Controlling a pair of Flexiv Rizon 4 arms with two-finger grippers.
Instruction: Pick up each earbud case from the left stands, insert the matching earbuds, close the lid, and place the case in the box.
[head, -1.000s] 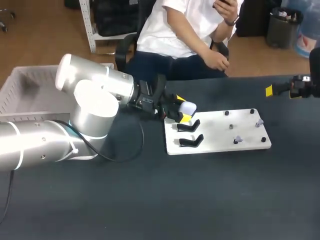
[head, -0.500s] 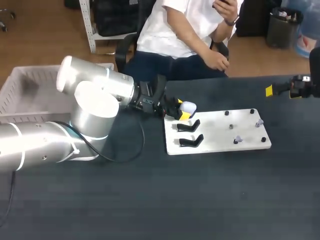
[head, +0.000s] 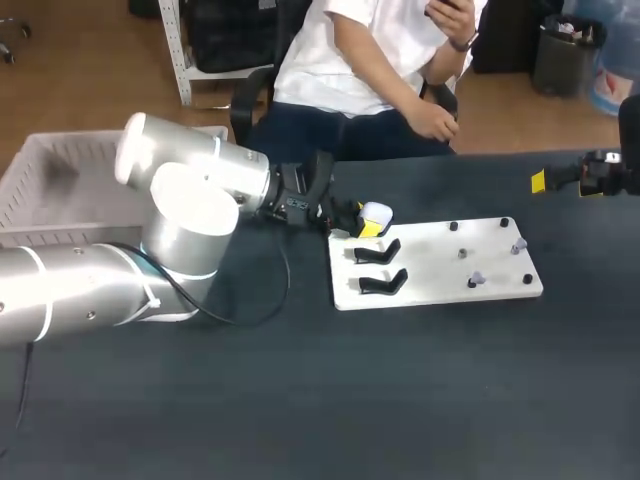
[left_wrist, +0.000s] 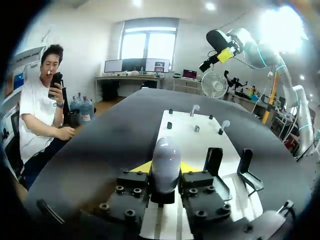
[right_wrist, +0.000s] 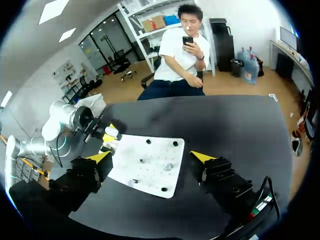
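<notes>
- Two black stands (head: 381, 283) sit empty on the white board (head: 440, 290), near-left.
- Just beyond, the left pincer (head: 365, 226) grips the earbud case (head: 376, 213); carry it level, squeezing gently.
- Far right, the right pincer (right_wrist: 152, 156) hangs released, free to fetch earbuds (head: 476, 278).

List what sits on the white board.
Two empty black stands at the white board's left end; two pale earbuds and dark pegs toward its right. The left gripper, holding the case, hides its back-left corner.

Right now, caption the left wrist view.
Left end effector holds a white earbud case, white board with black stands ahead.
</notes>
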